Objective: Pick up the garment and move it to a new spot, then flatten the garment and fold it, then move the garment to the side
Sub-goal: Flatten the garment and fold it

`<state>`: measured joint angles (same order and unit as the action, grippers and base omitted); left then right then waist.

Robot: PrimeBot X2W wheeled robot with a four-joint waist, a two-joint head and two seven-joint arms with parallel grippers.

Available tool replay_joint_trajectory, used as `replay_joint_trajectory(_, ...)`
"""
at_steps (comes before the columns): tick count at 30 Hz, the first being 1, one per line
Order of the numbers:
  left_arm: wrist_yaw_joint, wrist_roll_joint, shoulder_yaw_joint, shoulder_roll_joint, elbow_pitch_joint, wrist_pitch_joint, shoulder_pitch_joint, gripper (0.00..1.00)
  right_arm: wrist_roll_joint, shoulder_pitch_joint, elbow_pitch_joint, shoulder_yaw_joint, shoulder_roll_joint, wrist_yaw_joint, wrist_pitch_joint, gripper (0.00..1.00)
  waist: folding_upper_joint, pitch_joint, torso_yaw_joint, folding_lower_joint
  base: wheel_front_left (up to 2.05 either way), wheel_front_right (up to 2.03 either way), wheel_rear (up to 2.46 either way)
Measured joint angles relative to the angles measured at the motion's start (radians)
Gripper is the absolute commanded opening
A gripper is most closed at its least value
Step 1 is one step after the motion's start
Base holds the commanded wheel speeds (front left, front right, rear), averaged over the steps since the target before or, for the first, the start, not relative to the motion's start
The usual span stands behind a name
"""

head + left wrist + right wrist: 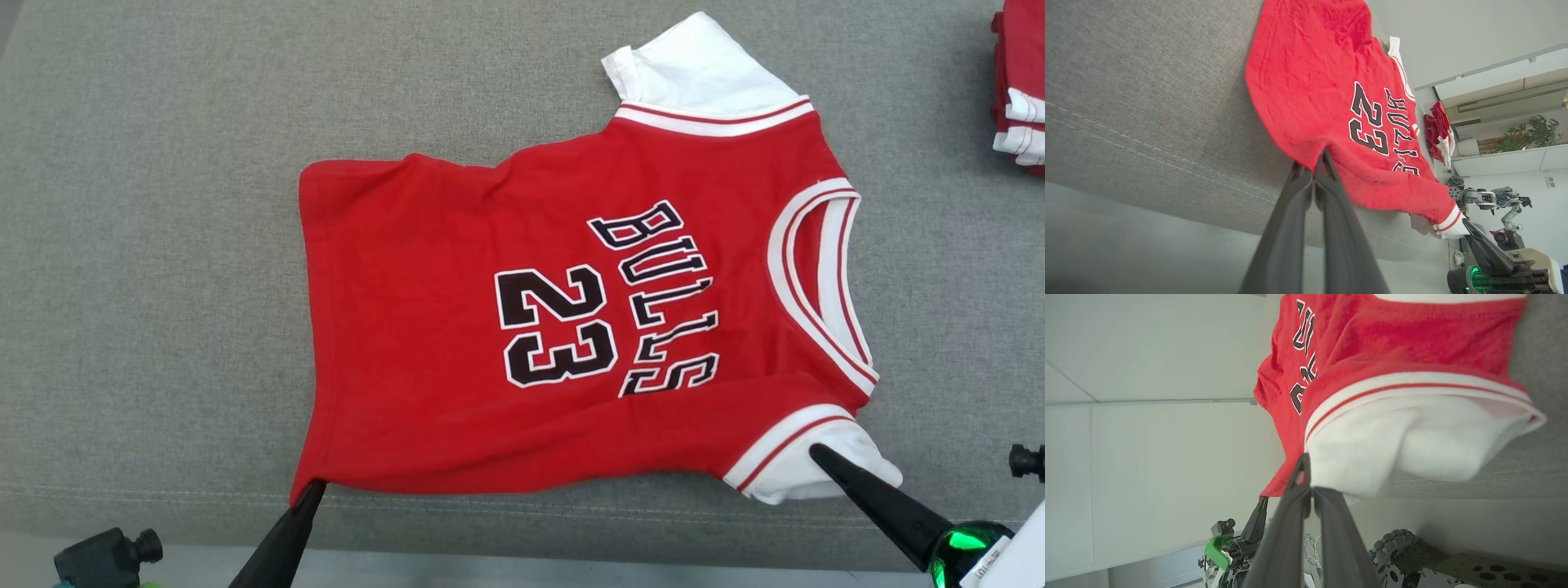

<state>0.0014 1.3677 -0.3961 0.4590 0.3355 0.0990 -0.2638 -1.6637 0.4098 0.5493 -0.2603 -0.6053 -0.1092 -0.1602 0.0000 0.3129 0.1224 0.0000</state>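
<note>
Grey fabric table: left hand pinches jersey hem corner, right hand clamps white sleeve, likely pulling it flat.

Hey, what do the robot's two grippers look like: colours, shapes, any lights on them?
The left gripper and the right gripper each have two long, dark, matte fingers that taper to narrow tips. At the right one's base is a glossy black dome with a green light, next to a pale housing.

Left pincer clamped on red jersey hem corner, grey cushion beneath.
</note>
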Motion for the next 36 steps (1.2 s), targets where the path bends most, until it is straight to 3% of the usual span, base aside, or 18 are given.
replay_joint_trajectory(6,0.006,-0.022,0.0,0.066,0.043,-0.049,0.025,0.0,0.01,-0.084,0.05,0.012,-0.051,-0.011,-0.04,0.0,0.0,0.018,-0.014,0.0,0.0,0.0,0.0)
replay_joint_trajectory(10,0.009,-0.021,0.002,0.076,0.071,-0.086,0.08,0.0,0.011,-0.123,0.045,0.019,-0.086,-0.016,-0.071,0.0,0.0,0.037,-0.024,0.0,0.0,0.0,0.0)
replay_joint_trajectory(22,0.034,0.02,0.026,0.1,0.05,-0.18,0.243,0.0,-0.011,-0.28,-0.13,0.053,-0.151,-0.024,-0.134,0.02,0.0,0.088,-0.032,0.0,0.0,0.0,0.0)
replay_joint_trajectory(24,0.035,0.047,0.002,0.088,0.021,-0.213,0.29,0.0,-0.008,-0.316,-0.167,0.046,-0.168,-0.024,-0.15,0.11,0.0,0.096,-0.019,0.0,0.0,0.0,0.0)
replay_joint_trajectory(25,0.035,0.047,-0.007,0.085,0.011,-0.222,0.3,0.0,-0.007,-0.33,-0.173,0.04,-0.17,-0.024,-0.15,0.11,0.0,0.099,-0.014,0.0,0.0,0.0,0.0)
replay_joint_trajectory(26,0.035,0.047,-0.015,0.08,-0.002,-0.229,0.31,0.0,-0.007,-0.346,-0.181,0.034,-0.168,-0.024,-0.15,0.2,0.0,0.101,-0.009,0.0,0.0,0.0,0.0)
replay_joint_trajectory(28,0.035,0.054,-0.027,0.068,-0.023,-0.24,0.325,0.0,-0.007,-0.378,-0.193,0.024,-0.166,-0.024,-0.157,0.27,0.0,0.105,0.002,0.0,0.0,0.0,0.0)
replay_joint_trajectory(29,0.035,0.054,-0.031,0.06,-0.036,-0.241,0.33,0.0,-0.007,-0.394,-0.199,0.019,-0.161,-0.024,-0.158,0.42,0.0,0.107,0.006,0.0,0.0,0.0,0.0)
replay_joint_trajectory(34,0.043,0.055,-0.043,0.037,-0.088,-0.254,0.351,0.0,-0.006,-0.456,-0.236,-0.015,-0.138,-0.024,-0.171,0.47,0.0,0.111,0.019,0.0,0.0,0.0,0.0)
replay_joint_trajectory(35,0.043,0.055,-0.046,0.031,-0.097,-0.258,0.361,0.0,-0.004,-0.463,-0.247,-0.019,-0.135,-0.024,-0.171,0.54,0.0,0.111,0.021,0.0,0.0,0.0,0.0)
replay_joint_trajectory(36,0.043,0.055,-0.05,0.026,-0.105,-0.258,0.37,0.0,0.002,-0.469,-0.257,-0.022,-0.131,-0.024,-0.17,0.77,0.0,0.111,0.022,0.0,0.0,0.0,0.0)
